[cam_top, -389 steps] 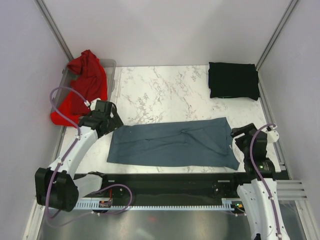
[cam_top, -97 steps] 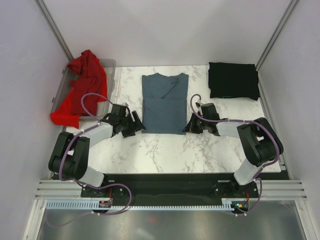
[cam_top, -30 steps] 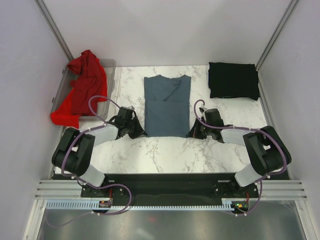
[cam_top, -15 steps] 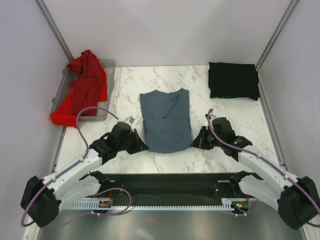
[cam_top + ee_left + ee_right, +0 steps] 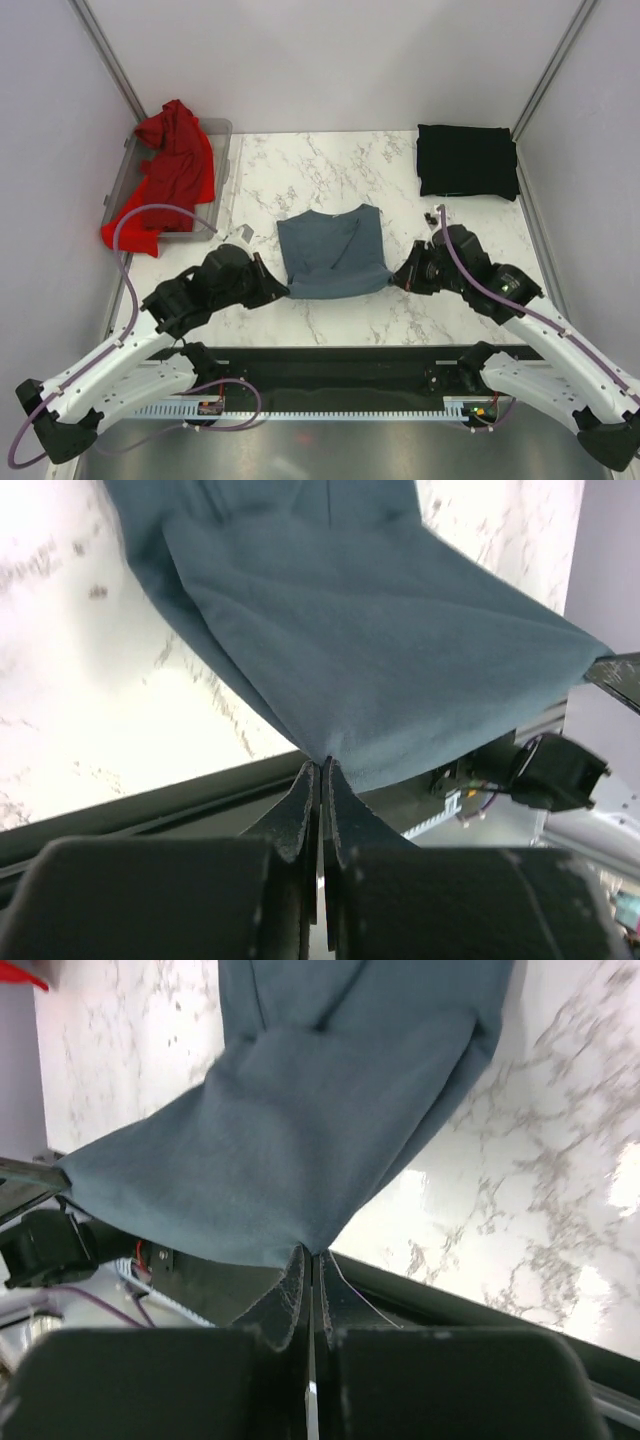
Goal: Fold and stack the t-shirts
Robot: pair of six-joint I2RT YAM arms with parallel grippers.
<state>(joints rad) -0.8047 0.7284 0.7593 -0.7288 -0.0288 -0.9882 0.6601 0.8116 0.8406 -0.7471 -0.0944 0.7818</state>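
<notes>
The folded slate blue-grey t-shirt (image 5: pixel 331 252) hangs lifted between both arms over the middle of the table. My left gripper (image 5: pixel 281 290) is shut on its near left corner (image 5: pixel 322 756). My right gripper (image 5: pixel 396 280) is shut on the near right corner (image 5: pixel 312 1248). The far end of the blue-grey shirt (image 5: pixel 370 1020) still trails on the marble. A black t-shirt (image 5: pixel 466 161) lies folded at the back right. The red t-shirt (image 5: pixel 165 175) is draped crumpled over the bin at the back left.
The clear plastic bin (image 5: pixel 222 130) stands along the left edge under the red shirt. Bare marble table (image 5: pixel 300 170) shows beyond the lifted shirt. Grey walls close in on both sides, and a black rail (image 5: pixel 330 365) runs along the near edge.
Both grippers have pulled the near edge of the blue-grey shirt up and towards the near side. The shirt now looks shorter, with its far end dragged nearer. The arms have drawn back.
</notes>
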